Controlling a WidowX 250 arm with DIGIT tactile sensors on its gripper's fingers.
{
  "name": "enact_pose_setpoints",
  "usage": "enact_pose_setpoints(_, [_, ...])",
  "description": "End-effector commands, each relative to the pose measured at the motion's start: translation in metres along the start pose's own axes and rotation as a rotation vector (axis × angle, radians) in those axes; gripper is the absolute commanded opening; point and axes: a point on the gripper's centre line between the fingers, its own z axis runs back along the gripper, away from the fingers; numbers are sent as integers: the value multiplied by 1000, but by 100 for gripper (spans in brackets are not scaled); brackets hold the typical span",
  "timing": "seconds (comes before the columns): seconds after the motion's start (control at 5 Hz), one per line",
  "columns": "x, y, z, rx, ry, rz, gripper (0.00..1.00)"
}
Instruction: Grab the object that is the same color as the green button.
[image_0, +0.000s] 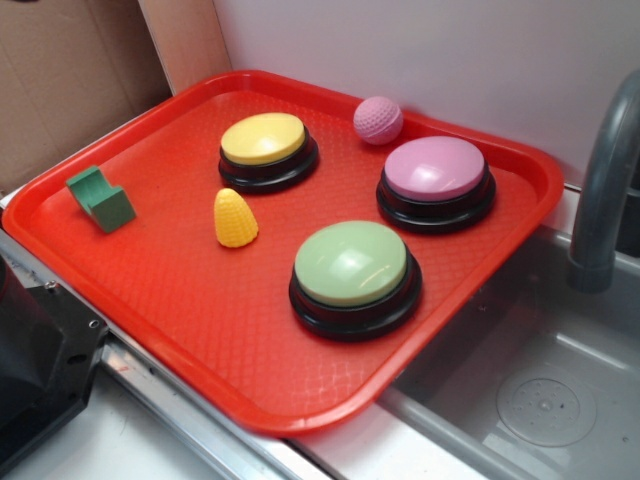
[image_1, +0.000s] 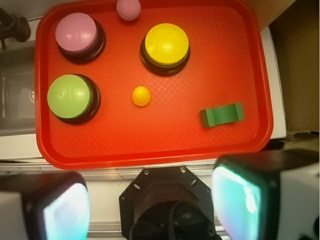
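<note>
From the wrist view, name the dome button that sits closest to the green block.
The yellow button. It sits up and left of the green block, while the green button and pink button line the tray's far left side.

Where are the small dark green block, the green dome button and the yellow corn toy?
small dark green block with arch notch (image_1: 222, 115): wrist view, top face.
large pale green dome button (image_0: 351, 262): exterior view, dome centre.
yellow corn-shaped toy (image_0: 235, 219): exterior view, ribbed side.

The block stands alone near the tray's corner, bare tray all round it; the corn and yellow button sit well apart from it.
</note>
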Motion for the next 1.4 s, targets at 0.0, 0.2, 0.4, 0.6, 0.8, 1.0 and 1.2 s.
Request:
enact_pose_setpoints(0.0, [0,0,0,0,0,0,100])
enact_pose_setpoints(0.2, [21,51,-51,58,112,246,100])
enact_pose_setpoints(0.4, [25,96,-78,87,109,496,100])
enact_pose_setpoints(0.6, [16,136,-115,56,57,746,100])
enact_pose_setpoints(0.8, [5,146,-142,56,13,995,100])
enact_pose_setpoints(1.0, [9,142,-169,6,24,1084,100])
enact_pose_setpoints(1.2, [20,132,-195,-4,50,1058,100])
